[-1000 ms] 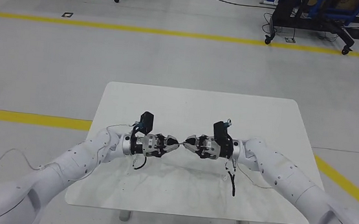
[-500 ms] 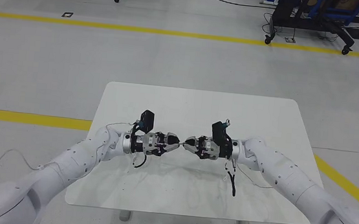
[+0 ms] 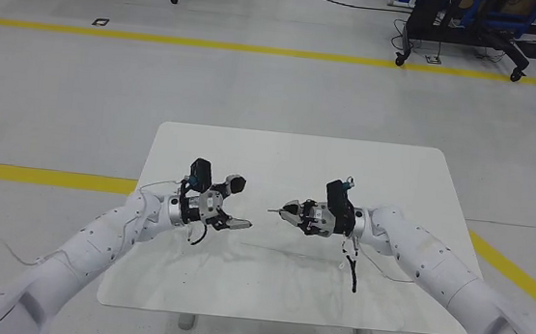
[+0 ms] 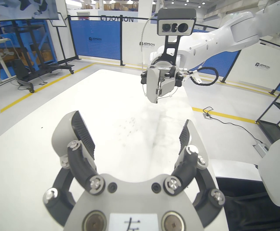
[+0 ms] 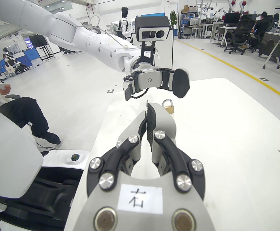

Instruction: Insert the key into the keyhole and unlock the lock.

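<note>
A small brass padlock [image 5: 168, 107] with a silver shackle rests on the white table [image 3: 346, 165], free of both grippers. My left gripper [image 3: 236, 203] hovers above it with its fingers [image 4: 84, 131] spread wide and nothing between them. My right gripper [image 5: 148, 108] is shut on a thin metal key [image 5: 146, 104], whose blade sticks out past the fingertips toward the left gripper. In the top view the right gripper [image 3: 290, 211] holds the key [image 3: 274, 209] level over the table's middle, a short gap from the left gripper.
A black cable [image 3: 350, 267] hangs from the right forearm over the table. The tabletop around the padlock is bare. A person in dark trousers [image 5: 35, 118] sits off the table's side, away from the task's things.
The left gripper, shut on the key and meeting the right gripper before, has opened and drawn back to the left. The padlock rests on the table. The right gripper now holds the key.
</note>
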